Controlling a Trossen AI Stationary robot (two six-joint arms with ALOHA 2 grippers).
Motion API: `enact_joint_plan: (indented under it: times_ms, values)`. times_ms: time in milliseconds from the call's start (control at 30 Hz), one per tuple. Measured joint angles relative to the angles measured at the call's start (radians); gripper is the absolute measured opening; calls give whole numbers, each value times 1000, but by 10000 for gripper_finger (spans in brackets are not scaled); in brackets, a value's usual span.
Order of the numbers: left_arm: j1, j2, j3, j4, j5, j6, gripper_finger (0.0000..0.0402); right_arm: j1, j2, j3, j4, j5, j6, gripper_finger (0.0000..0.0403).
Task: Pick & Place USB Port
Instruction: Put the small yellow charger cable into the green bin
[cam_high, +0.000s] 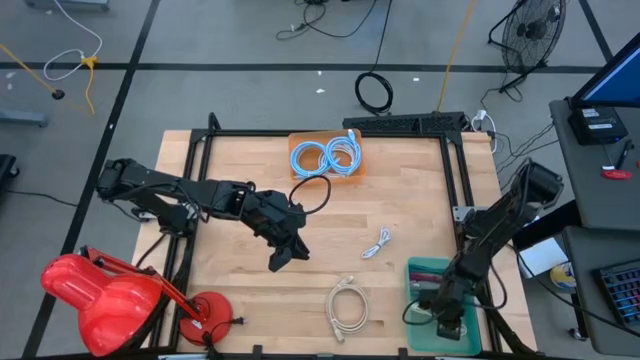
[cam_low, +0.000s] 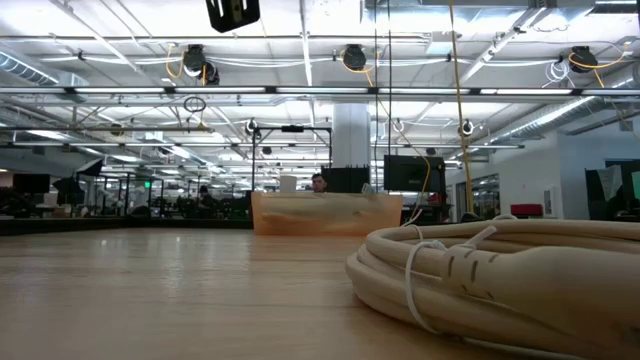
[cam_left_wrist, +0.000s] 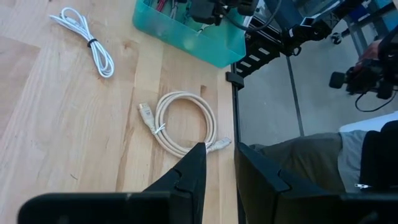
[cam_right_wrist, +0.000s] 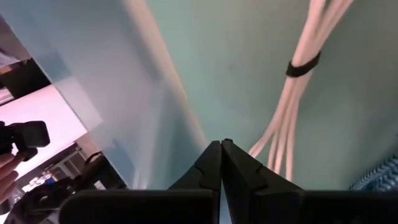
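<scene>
R gripper (cam_right_wrist: 221, 144) down inside teal bin (cam_high: 425, 270) at table's (cam_high: 240, 290) near-right corner, fingertips pinched fully together, nothing seen between them. Bundled white cable (cam_right_wrist: 298, 81), cinched w/ dark tie, lying on bin floor just beside the tips, not gripped. Looks like a close that missed, or a pinch on something too thin to see; can't tell which. Arm angled steeply down so fingers clear the bin wall.

L gripper (cam_high: 283, 252) hanging over table centre, slightly toward near edge, fingers (cam_left_wrist: 189, 177) narrowly apart, empty. Prob. parked there to wait w/o blocking R arm's path.

Beige coiled cable (cam_high: 346, 305) flat on table near the near edge, just L of bin; seen close-up in low view, plug ends loose. Small white USB cable (cam_high: 377, 243), tied in a loop, lying between table centre and right edge, apart from both grippers. Blue coiled cables (cam_high: 326, 155) sitting in orange tray (cam_high: 300, 140) at far edge, likely a sorted drop spot. Black loop cable (cam_high: 312, 193) just near side of tray, by L arm's wrist.

Judgement: pick in bin not secured yet; regrasp likely needed w/ tips opened over the tied bundle.
</scene>
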Motion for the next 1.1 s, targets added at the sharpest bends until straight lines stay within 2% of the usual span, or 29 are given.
enact_joint_plan:
  times_ms: [200,333,500,1000,1100]
  values:
    - [0,0,0,-4,0,-6,85,0,48,0,10,2,-6,0]
    - [0,0,0,-17,0,-8,85,0,67,0,8,44,-12,0]
    - [0,0,0,-24,1,-10,85,0,67,2,-55,74,-12,0]
    - [0,0,0,-24,0,-3,85,-1,65,5,-176,77,-30,0]
    - [0,0,0,-24,0,5,85,-1,63,35,-268,92,-57,0]
